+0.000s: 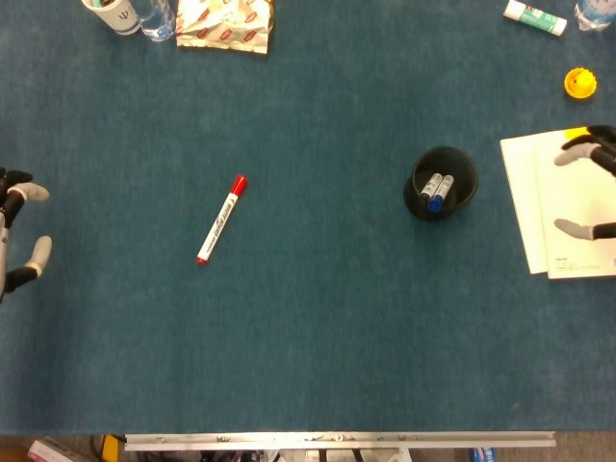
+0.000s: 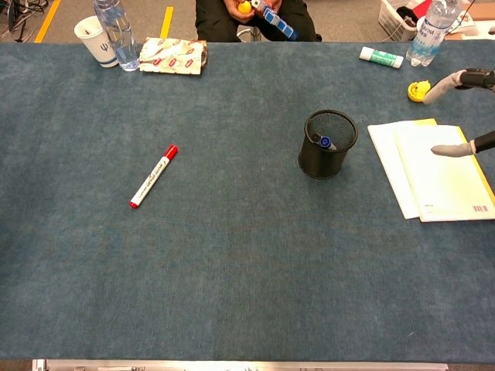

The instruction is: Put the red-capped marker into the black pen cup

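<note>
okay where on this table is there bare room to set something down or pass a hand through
Bare cloth lies between the red-capped marker and the black pen cup, and along the whole near edge. Crowded spots: the far left corner by the paper cup, and the papers under the right hand.

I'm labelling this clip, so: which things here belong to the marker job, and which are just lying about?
Part of the job:
red-capped marker, lying on the cloth
black pen cup, already holding pens
left hand and right hand, both holding nothing

Just lying about:
papers
glue stick
yellow cap
paper cup
water bottle
snack packet
</note>
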{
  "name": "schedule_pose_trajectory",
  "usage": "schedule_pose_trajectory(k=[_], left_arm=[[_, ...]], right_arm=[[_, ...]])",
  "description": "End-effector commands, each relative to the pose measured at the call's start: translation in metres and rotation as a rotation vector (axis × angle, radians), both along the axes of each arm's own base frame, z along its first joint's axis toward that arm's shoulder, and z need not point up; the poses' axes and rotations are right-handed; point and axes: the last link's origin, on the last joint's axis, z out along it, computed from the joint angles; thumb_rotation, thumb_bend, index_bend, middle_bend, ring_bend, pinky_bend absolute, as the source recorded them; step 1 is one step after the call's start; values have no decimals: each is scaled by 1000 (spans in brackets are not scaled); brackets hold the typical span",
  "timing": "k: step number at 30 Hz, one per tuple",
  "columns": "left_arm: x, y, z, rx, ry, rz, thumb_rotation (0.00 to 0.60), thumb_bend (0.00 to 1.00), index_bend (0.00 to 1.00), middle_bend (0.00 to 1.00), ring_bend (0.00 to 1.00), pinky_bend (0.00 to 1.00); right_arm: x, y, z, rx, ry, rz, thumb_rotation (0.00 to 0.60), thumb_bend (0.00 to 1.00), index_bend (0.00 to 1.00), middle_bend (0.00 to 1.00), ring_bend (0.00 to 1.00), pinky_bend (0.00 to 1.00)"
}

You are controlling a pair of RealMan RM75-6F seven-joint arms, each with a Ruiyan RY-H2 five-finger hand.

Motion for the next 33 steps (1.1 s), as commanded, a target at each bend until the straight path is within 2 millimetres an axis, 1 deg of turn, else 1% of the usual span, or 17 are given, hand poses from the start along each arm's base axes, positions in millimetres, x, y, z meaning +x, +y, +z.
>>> schedule_pose_trajectory(k=[1,3,5,11,20,33], left_arm=[[-1,0,1,1,0,1,600,316,345,252,168,112],[-2,-1,1,1,1,4,600,316,345,252,168,112],[-2,0,1,0,1,3,600,316,345,252,168,112],[-2,-1,2,3,1,3,600,316,345,252,168,112],[-3,-2,4,7,2,7,600,316,345,252,168,112],[-4,-2,5,8,2,5,600,316,345,252,168,112]], right_arm=[[2,-8,-10,20,16,0,600,0,334,263,109,133],[3,-12,-17,35,20,-2,590,0,304,238,88,114],[6,-16,-25,53,15,-5,562,0,284,216,69,99],[11,-27,-46,98,19,-6,514,0,284,200,46,76],[14,-41,-75,149,-27,-36,512,0,284,200,44,75],[20,-49,-113,193,-123,-26,512,0,284,200,44,75]])
